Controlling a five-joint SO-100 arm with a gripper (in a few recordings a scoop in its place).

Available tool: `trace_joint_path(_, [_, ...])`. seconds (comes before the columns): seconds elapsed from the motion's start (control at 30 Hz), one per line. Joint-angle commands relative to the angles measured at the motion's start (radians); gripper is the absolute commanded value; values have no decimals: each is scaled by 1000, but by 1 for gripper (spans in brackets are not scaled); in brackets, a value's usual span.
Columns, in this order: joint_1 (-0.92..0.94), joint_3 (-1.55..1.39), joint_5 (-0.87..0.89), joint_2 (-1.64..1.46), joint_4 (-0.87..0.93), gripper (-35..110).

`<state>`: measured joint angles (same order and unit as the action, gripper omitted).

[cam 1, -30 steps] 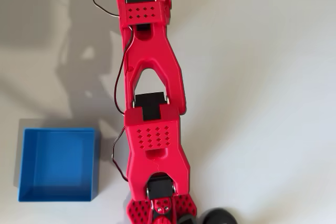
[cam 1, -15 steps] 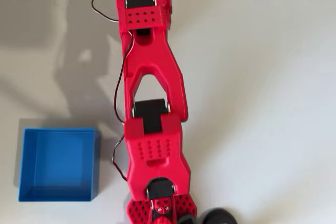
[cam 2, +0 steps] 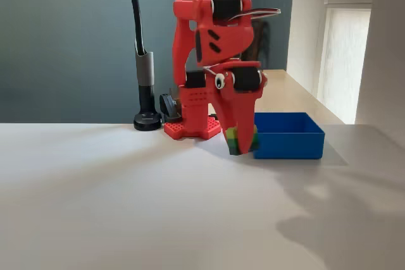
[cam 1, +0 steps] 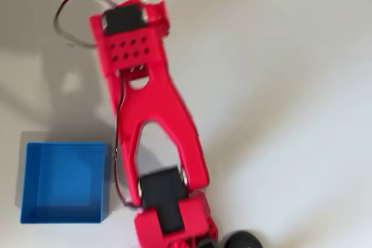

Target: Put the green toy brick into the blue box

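My claw (cam 2: 239, 147) is clamped on the green toy brick (cam 2: 235, 141), carried well above the table (cam 2: 126, 207). Step in hand: transport to the blue box (cam 2: 286, 136); lift looks done, drop not yet.

Fixed view: brick sits at 6 o'clock of my arm, tucked between the red fingers, only its lime face and a darker green band below showing. Box is at 3 o'clock of the brick, its near-left corner well behind my fingertips; they don't touch. Brick is outside the box, not over it.

Overhead view: my arm (cam 1: 148, 120) is motion-blurred, slanting from 6 o'clock up toward 11 o'clock. Box (cam 1: 64, 220) is at 8 o'clock of frame, interior bare. Black lamp base (cam 1: 241, 240) at 6 o'clock edge.

Next move, my guess: raise the brick enough to clear the thin near wall, swing sideways over the box floor, then let go. Risk: clipping the wall and shoving the light tray.

Materials: brick is hard glossy plastic, blocky, layered; studs too hidden to see. Box is bright blue smooth plastic, square, shallow, thin upright walls, flat bottom. Arm is matte red printed plastic with perforated panels and black servos, thin cable looped at the top. Table is pale, smooth, matte.
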<state>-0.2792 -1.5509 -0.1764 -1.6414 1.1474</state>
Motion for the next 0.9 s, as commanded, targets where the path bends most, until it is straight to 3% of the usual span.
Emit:
trace_joint_path(0.0, [-103,-77,-8,-219,25,0])
trace_joint_path(0.4, [-454,-253,81,-449,104,0])
trace_joint_path(0.87, [-732,-239,245,-443,233,0])
